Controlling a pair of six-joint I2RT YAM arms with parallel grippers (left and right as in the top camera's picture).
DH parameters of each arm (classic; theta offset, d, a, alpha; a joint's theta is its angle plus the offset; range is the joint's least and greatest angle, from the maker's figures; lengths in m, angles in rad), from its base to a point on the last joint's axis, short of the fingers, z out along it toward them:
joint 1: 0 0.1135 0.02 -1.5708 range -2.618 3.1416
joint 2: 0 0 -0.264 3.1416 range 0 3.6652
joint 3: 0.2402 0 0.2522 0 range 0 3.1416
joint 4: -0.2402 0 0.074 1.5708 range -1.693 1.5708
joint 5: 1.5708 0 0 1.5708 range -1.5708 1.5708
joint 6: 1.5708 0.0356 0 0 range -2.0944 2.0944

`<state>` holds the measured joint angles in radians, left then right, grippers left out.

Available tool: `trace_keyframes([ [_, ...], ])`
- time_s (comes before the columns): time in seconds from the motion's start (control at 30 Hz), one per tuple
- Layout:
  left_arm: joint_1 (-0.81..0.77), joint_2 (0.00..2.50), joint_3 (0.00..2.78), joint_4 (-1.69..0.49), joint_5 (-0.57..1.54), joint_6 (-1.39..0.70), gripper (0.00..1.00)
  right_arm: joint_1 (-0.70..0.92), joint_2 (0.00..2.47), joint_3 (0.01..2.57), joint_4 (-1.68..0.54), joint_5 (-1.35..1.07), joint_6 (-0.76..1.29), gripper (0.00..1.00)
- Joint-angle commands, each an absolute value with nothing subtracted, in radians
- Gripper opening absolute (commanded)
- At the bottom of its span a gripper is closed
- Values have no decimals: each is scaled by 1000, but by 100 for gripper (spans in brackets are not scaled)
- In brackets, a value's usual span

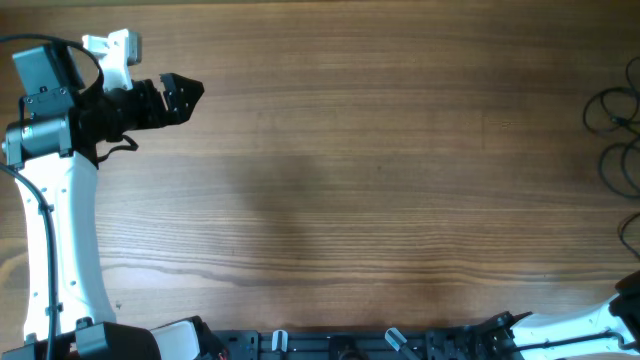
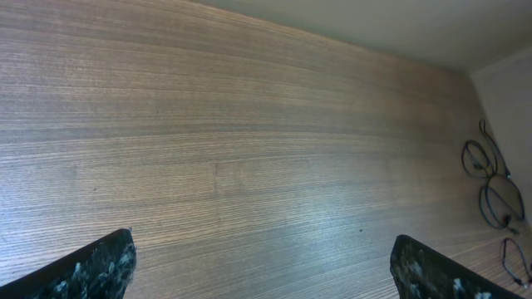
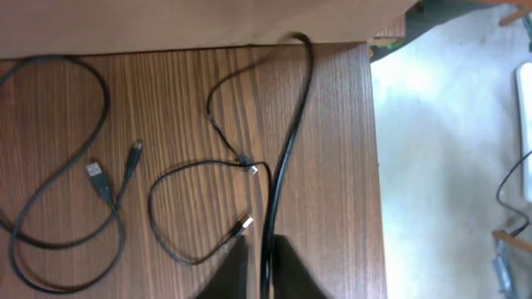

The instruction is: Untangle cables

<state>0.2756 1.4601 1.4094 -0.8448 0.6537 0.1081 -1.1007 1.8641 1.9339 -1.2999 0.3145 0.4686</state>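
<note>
Black and very thin, the cables (image 1: 608,122) lie in loose loops at the 3 o'clock edge of the wooden desk (image 1: 350,180). As a group they are strung along that edge, so the long axis runs from 12 to 6 o'clock.

The left fingers (image 1: 185,97) sit far off at 10 o'clock. In the left wrist view they are spread wide over bare wood with nothing between them (image 2: 100,266), and the cables (image 2: 490,187) show only at the far right. That arm looks parked clear of the work, probably because the wires lie on the other arm's side.

The right fingers (image 3: 291,270) hang over the pile, which suits a first pick. They stand narrow, and a thicker cable (image 3: 280,166) runs from 12 o'clock straight down into the gap between them. I cannot tell whether it is pinched or merely passes under.

To its left, a thin wire forms an open loop. At 9 o'clock, a larger loop carries a USB plug (image 3: 94,172) whose metal end points to about 11 o'clock. The loops look mostly apart, crossing only near the thicker cable.
</note>
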Motion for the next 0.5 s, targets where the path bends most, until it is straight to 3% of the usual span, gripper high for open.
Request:
trace_keyframes([
  [0.0, 270, 1453, 1427, -841, 673, 120, 100, -1104, 1876, 1929, -1294, 313, 474, 33],
  [0.03, 270, 1453, 1427, -841, 672, 120, 100, -1104, 1876, 1929, -1294, 313, 474, 44],
  [0.07, 270, 1453, 1427, -841, 673, 120, 100, -1104, 1876, 1929, -1294, 313, 475, 46],
  [0.47, 270, 1453, 1427, -841, 673, 120, 100, -1103, 1876, 1929, -1294, 289, 471, 49],
])
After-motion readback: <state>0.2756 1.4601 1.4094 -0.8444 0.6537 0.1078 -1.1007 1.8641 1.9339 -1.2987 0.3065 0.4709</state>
